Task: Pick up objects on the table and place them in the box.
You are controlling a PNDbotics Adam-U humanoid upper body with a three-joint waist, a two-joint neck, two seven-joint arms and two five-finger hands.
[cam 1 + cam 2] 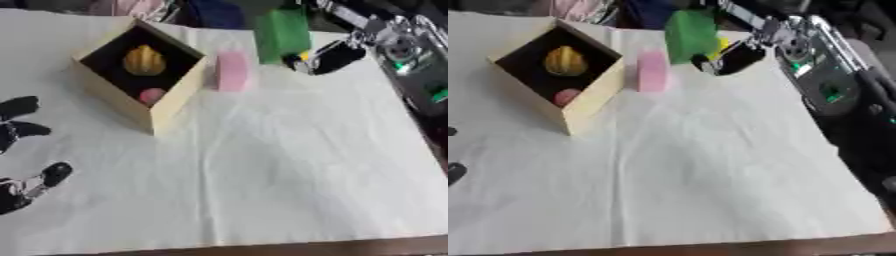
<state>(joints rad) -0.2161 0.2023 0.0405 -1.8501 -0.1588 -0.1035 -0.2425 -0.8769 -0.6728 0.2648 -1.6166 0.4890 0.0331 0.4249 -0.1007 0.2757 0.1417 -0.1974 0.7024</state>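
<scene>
Fingers of the left hand (26, 127) spread open at the left eye view's left edge beside the box (171, 102) holding a yellow object (143, 61) and small pink object (151, 95), while the right eye view shows the right hand (732, 56) pinching a green block (690, 36) above the cloth (710, 175), just beyond a pink block (652, 70) standing beside the box.

The robot's right arm (824, 80) is a bulky black shell with silver metal joints, a round silver disc and small green lights. Its right hand (328, 56) is glossy black. The left hand (22, 145) has black fingers with silver links.
</scene>
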